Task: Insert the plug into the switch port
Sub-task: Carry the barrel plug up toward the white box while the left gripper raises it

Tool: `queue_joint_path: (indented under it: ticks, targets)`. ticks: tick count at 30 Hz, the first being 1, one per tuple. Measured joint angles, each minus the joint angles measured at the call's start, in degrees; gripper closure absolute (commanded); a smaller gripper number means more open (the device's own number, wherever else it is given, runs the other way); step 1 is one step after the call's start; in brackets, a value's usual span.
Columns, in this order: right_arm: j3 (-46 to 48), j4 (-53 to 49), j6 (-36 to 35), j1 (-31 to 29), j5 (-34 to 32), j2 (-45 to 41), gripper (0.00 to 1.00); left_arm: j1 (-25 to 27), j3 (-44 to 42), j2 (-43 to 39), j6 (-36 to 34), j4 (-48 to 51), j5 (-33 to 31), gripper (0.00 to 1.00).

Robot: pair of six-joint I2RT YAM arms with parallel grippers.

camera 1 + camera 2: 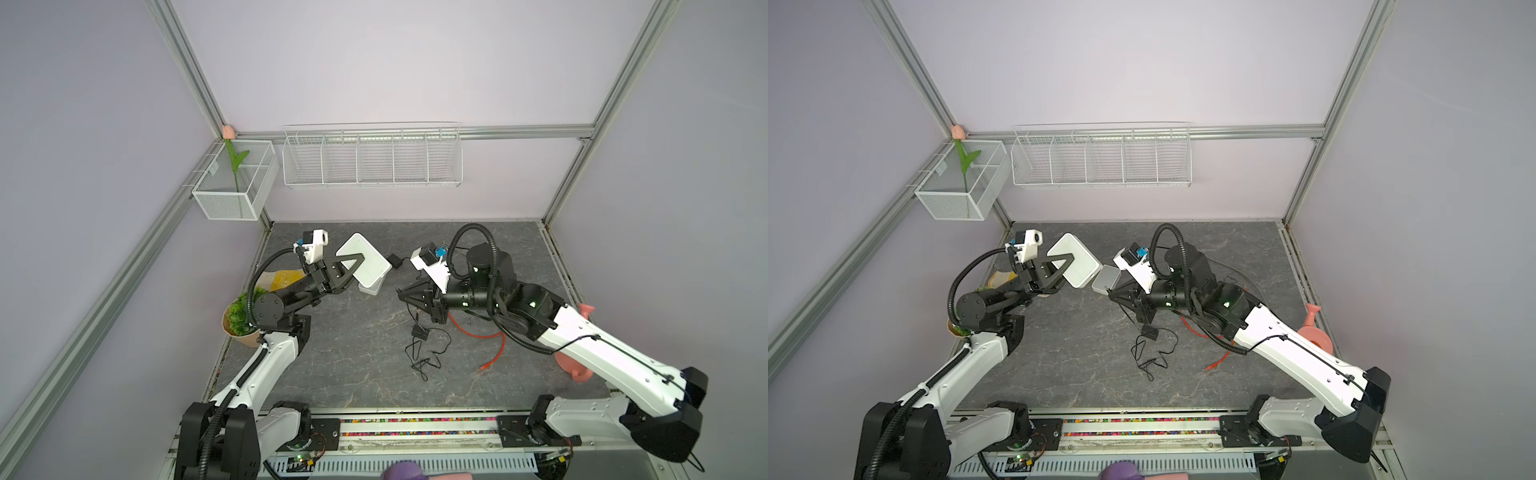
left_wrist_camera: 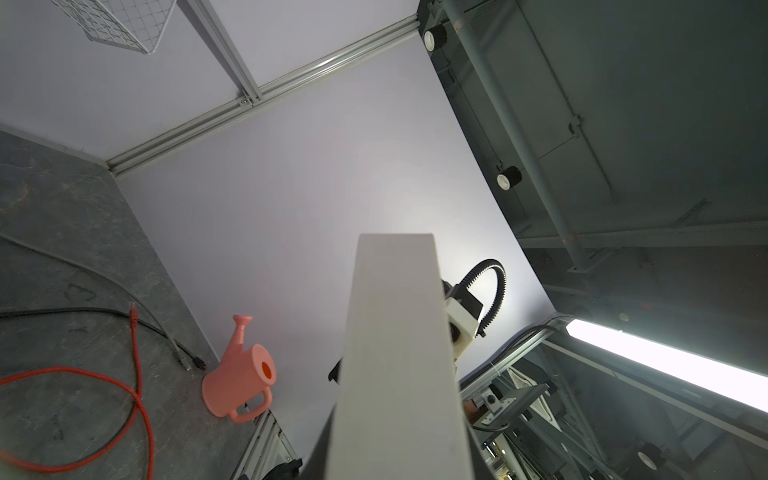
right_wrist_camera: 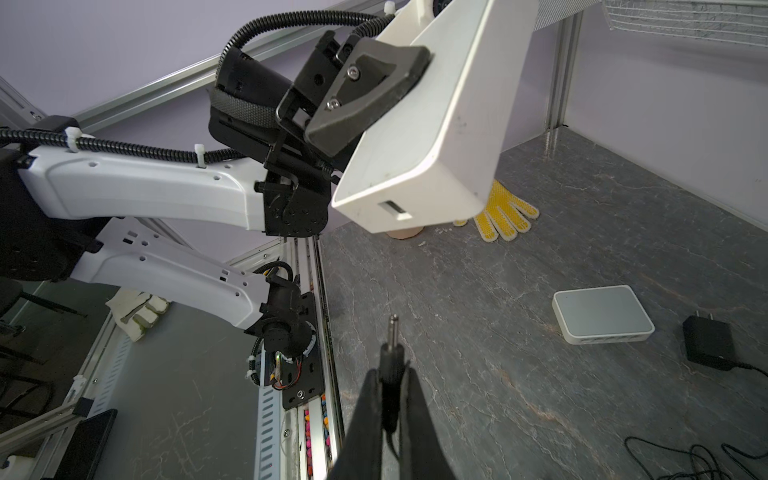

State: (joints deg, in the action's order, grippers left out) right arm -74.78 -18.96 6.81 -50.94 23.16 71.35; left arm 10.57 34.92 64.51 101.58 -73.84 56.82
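Open room: bare tabletop (image 1: pixel 353 353) shows btwn the two arms. A tangle of black cable (image 1: pixel 420 365) and an orange cable (image 2: pixel 136 353) lie nearer the right arm. A plant pot (image 1: pixel 243 322) sits at the tabletop's left edge by the left arm. A pink watering can (image 2: pixel 241 374) sits at the right edge, against the wall.

Left tool (image 1: pixel 359 266) is clamped on the switch (image 1: pixel 376 264), a flat white box w/ rounded corners, held tilted, up off the tabletop, back-left of ctr. Right tool (image 3: pixel 390 374) is pinched tight on the plug (image 3: pixel 392 347), a thin black barrel w/ metal tip. Plug tip and switch are apart.

Only the right wrist view shows the plug clearly, plus a slot (image 3: pixel 395 210) in the switch's narrow side. It also shows a yellow glove (image 3: pixel 505 214) behind the switch, and a small white box (image 3: pixel 602 313) lying flat w/ a black adapter (image 3: pixel 706 343) beside it. In both top views the plug is too small to make out. Left wrist view gives the switch only as a pale slab edge-on.
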Motion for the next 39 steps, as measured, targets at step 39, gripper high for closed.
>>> queue_joint_path:
  ticks: [39]
  targets:
    - [-8.81,-6.14,3.72,0.98,6.84,9.05,0.93,0.39,-0.74,-7.87,-15.91,23.12,2.01,1.0]
